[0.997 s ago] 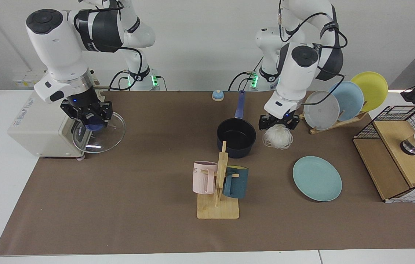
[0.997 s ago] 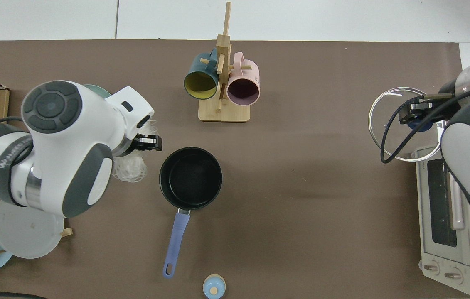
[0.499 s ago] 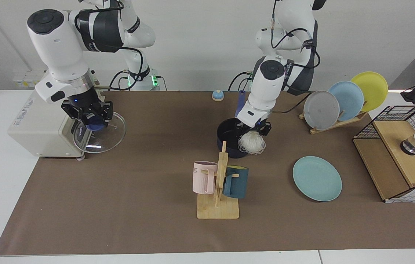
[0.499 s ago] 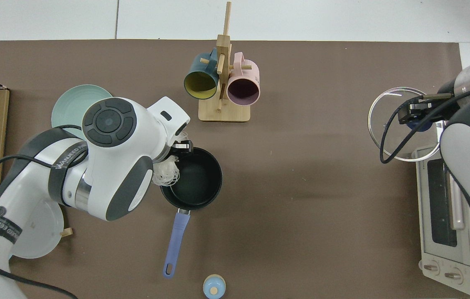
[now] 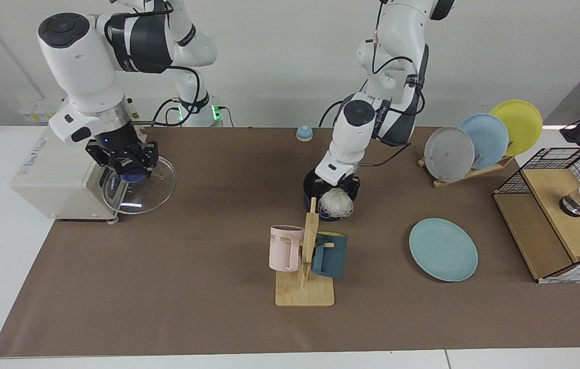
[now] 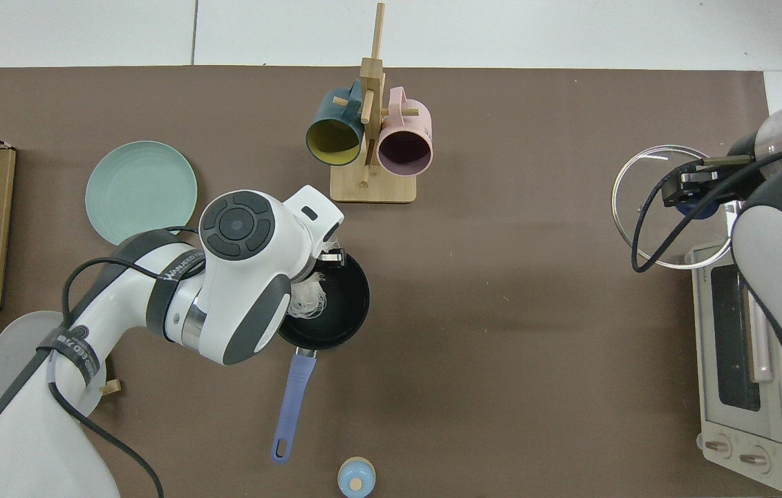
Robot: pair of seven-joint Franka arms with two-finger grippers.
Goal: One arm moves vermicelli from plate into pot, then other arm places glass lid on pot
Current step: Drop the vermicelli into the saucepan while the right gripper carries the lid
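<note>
My left gripper [image 5: 338, 187] is shut on a white bundle of vermicelli [image 5: 336, 203] and holds it over the dark navy pot [image 5: 311, 186]. In the top view the vermicelli [image 6: 308, 301] hangs above the left part of the pot [image 6: 341, 304], whose blue handle [image 6: 292, 408] points down; the left gripper [image 6: 319, 271] is mostly hidden under the arm. The teal-green plate [image 5: 443, 249] [image 6: 141, 192] lies bare. My right gripper [image 5: 128, 170] [image 6: 691, 197] is shut on the blue knob of the glass lid [image 5: 155, 185] [image 6: 645, 225], held tilted beside the toaster oven.
A wooden mug rack [image 5: 304, 287] [image 6: 371, 187] with a pink and a dark teal mug stands just in front of the pot. A toaster oven [image 5: 51, 174] [image 6: 743, 360], a rack of plates [image 5: 474, 141], a wire-and-wood crate [image 5: 556, 220] and a small blue bell [image 5: 304, 133] line the edges.
The left arm has carried the vermicelli sideways from beside the pot to over it, uncovering the plate in the top view. The right arm with the lid has barely moved.
</note>
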